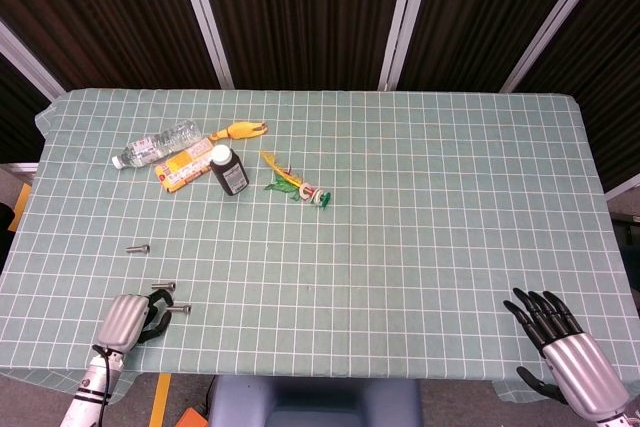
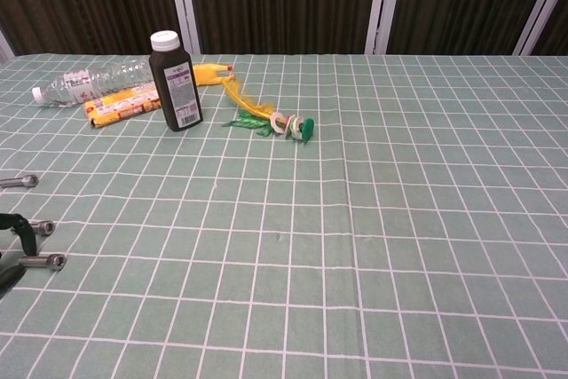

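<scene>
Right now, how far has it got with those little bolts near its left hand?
Nothing looks finished. All three bolts lie on the table: the far bolt, the middle bolt and the near bolt. In hand: the left hand is right beside the two nearer ones, fingers curled near them, with no clear grip. The right hand hovers open at the table's edge. Left: actually lifting a bolt.

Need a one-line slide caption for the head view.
Left hand reaches among bolts at the checked table's near edge; right hand hovers open at the opposite corner, bottles far left.
</scene>
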`<action>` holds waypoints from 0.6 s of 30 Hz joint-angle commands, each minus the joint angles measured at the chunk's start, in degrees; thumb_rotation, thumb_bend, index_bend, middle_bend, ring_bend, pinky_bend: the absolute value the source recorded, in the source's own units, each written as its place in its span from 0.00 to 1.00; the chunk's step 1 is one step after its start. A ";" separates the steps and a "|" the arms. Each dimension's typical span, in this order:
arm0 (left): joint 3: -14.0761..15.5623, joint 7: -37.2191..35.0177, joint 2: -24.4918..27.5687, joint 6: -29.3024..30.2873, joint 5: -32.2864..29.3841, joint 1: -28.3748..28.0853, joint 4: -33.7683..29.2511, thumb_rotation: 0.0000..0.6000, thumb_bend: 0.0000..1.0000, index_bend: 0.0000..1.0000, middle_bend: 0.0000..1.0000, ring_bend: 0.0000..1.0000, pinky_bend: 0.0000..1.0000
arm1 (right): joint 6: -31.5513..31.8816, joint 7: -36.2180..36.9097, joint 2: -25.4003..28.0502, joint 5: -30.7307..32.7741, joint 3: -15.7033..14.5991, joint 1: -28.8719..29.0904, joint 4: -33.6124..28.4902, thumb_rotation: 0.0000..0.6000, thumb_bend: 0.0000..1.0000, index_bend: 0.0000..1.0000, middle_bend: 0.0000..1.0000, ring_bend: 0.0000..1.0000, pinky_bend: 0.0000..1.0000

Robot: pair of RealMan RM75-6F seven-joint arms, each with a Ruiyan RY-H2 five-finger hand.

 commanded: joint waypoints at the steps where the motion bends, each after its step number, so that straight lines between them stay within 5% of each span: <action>1: 0.02 0.10 0.13 0.00 -0.01 -0.05 -0.12 1.00 0.45 0.52 1.00 1.00 1.00 | -0.03 0.00 -0.01 0.03 0.02 0.02 0.00 1.00 0.31 0.00 0.00 0.00 0.00; 18: 0.05 2.54 3.79 3.56 1.58 -0.20 -7.14 1.00 0.46 0.53 1.00 1.00 1.00 | 0.32 0.39 0.17 -0.20 -0.04 -0.04 0.05 1.00 0.31 0.00 0.00 0.00 0.00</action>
